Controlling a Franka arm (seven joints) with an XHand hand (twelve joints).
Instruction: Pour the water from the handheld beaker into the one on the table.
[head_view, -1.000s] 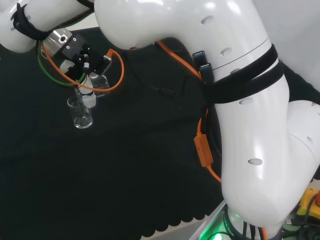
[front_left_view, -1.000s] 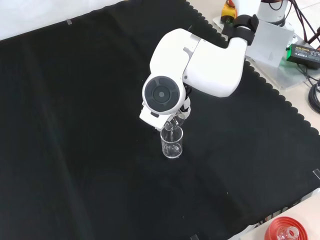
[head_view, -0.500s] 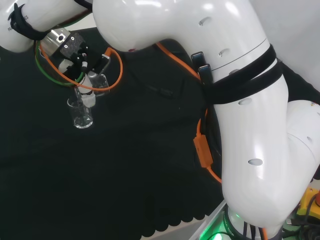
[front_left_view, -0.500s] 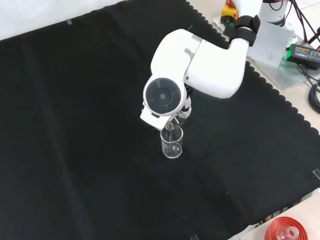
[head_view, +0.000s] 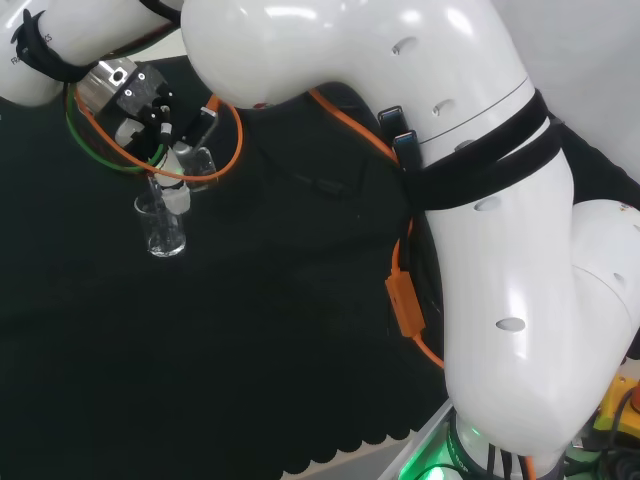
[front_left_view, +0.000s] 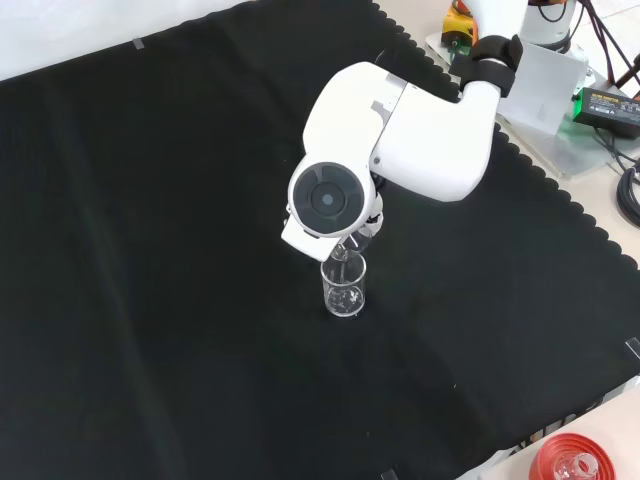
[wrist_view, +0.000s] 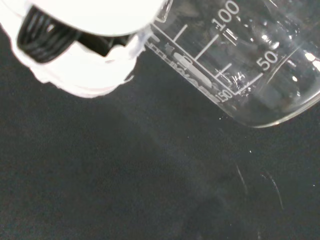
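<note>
A black cloth (front_left_view: 150, 250) with a scalloped edge covers the pale bench (front_left_view: 60, 30), evenly lit.

Glossy white arm links (head_view: 480, 250) wear black straps (head_view: 490, 165); orange cable (head_view: 405, 300) and green cable (head_view: 85, 140) trail toward the black-and-white hand (head_view: 150, 110).

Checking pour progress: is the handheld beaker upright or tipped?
Tipped. In the wrist view the handheld beaker lies slanted, its scale marks running diagonally, and in the head view it leans over the beaker on the table.
</note>
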